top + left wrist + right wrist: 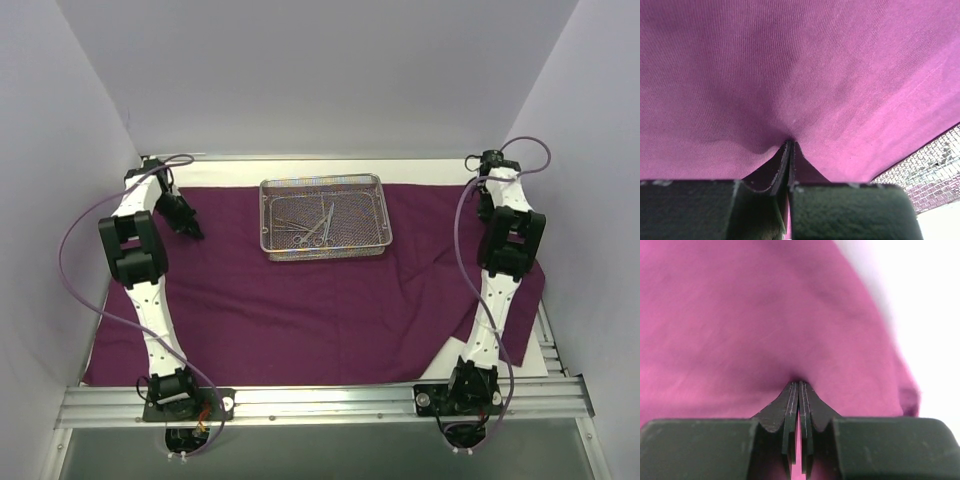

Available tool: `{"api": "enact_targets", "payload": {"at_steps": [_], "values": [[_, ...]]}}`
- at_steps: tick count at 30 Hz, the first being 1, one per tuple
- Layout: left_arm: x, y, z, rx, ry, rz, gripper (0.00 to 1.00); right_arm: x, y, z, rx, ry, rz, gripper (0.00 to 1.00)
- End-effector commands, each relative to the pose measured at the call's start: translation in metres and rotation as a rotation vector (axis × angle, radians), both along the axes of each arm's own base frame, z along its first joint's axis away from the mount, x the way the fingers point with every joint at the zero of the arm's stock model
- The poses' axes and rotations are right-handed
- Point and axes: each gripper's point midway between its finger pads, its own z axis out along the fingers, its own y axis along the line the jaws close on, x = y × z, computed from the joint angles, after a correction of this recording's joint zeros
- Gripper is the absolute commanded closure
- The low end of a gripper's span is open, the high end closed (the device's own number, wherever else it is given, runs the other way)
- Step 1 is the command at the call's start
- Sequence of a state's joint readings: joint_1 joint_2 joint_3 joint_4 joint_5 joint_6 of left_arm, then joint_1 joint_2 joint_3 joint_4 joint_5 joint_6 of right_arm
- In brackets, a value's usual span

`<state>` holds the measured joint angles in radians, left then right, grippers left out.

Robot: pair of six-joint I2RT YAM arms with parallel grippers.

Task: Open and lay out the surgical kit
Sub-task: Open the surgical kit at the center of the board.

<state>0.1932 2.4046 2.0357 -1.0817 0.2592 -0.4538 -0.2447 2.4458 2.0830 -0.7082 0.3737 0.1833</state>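
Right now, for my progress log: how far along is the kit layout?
Done: cloth lies spread, tray uncovered on it. In hand: left gripper and right gripper each shut on a pinch of cloth. Left: instruments lie in the tray, not laid out.

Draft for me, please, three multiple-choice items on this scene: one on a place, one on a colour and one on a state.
1. Where is the tray?
A. on the cloth, toward the far edge
B. on the bare table
C. in a gripper

2. What colour is the cloth?
A. green
B. white
C. purple

3. How is the left gripper?
A. wide open
B. shut on the cloth
C. holding scissors

Answers:
1 A, the top view shows it resting on cloth near the far edge.
2 C, every view shows purple fabric.
3 B, the fabric puckers at its closed fingertips.
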Motion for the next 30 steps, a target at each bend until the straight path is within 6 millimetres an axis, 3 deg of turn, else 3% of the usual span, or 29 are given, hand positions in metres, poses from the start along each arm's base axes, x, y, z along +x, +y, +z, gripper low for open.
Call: {"api": "enact_targets", "payload": {"at_steps": [1, 3, 5, 8, 9, 14, 17, 23, 30], "values": [[-0.004, 0.022, -0.024, 0.051, 0.047, 0.020, 0.95, -0.020, -0.026, -0.013, -0.121, 0.177, 0.000, 0.96], [-0.005, 0.022, -0.024, 0.049, 0.048, 0.017, 0.95, -0.009, -0.034, 0.002, -0.166, 0.143, -0.010, 0.96], [-0.005, 0.023, -0.019, 0.052, 0.035, 0.021, 0.95, 0.009, -0.026, 0.026, -0.142, 0.043, 0.003, 0.96], [-0.002, 0.022, -0.011, 0.056, 0.004, 0.018, 0.96, 0.029, 0.001, 0.061, -0.136, -0.066, 0.051, 0.95], [-0.001, 0.023, -0.008, 0.057, -0.004, 0.018, 0.96, 0.038, 0.026, 0.063, -0.079, -0.099, 0.095, 0.94], [0.003, 0.020, -0.003, 0.057, -0.035, 0.015, 0.96, 0.065, 0.092, 0.092, 0.017, -0.238, 0.205, 0.91], [0.003, 0.021, -0.011, 0.056, -0.004, 0.015, 0.96, 0.077, 0.122, 0.080, 0.161, -0.293, 0.227, 0.90], [0.009, 0.024, -0.015, 0.062, 0.017, 0.026, 0.96, 0.075, 0.162, 0.027, 0.373, -0.252, 0.238, 0.91], [0.019, 0.025, -0.022, 0.056, 0.019, 0.039, 0.91, 0.077, 0.178, -0.009, 0.450, -0.232, 0.246, 0.91]]}}
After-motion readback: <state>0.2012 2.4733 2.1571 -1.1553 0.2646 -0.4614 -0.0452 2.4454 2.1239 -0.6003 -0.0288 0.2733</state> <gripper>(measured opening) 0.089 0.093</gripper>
